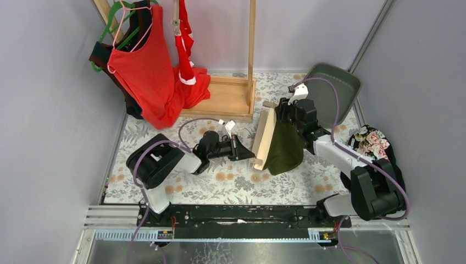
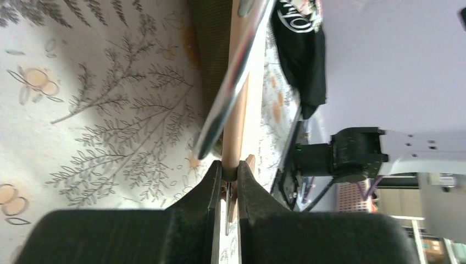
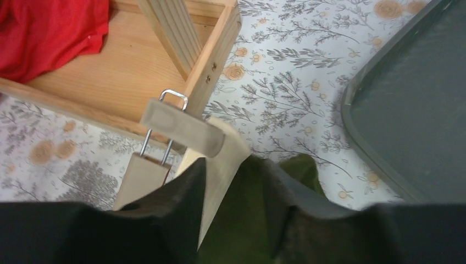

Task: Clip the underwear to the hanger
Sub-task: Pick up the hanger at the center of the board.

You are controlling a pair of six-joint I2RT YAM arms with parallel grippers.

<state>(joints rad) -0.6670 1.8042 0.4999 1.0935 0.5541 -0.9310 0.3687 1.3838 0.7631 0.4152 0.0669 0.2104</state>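
The dark olive underwear [image 1: 287, 149] with its cream waistband [image 1: 265, 137] is held up against the wooden hanger. My left gripper [image 1: 244, 149] reaches in from the left and is shut on the hanger's near end [image 2: 237, 137], beside a wooden clip; the hanger's metal hook [image 2: 231, 82] runs alongside. My right gripper [image 3: 231, 184] stands open at the far end, its jaws straddling the waistband [image 3: 222, 165] and the olive cloth [image 3: 247, 225], just below another clip [image 3: 181, 127]. The red underwear [image 1: 189, 82] hangs at the rack.
A wooden rack base [image 1: 228, 96] with an upright post [image 1: 251, 38] stands at the back. A red tank top [image 1: 140, 66] hangs at the back left. A grey tray [image 1: 335, 88] leans at the back right. Black floral cloth [image 1: 373, 143] lies by the right arm.
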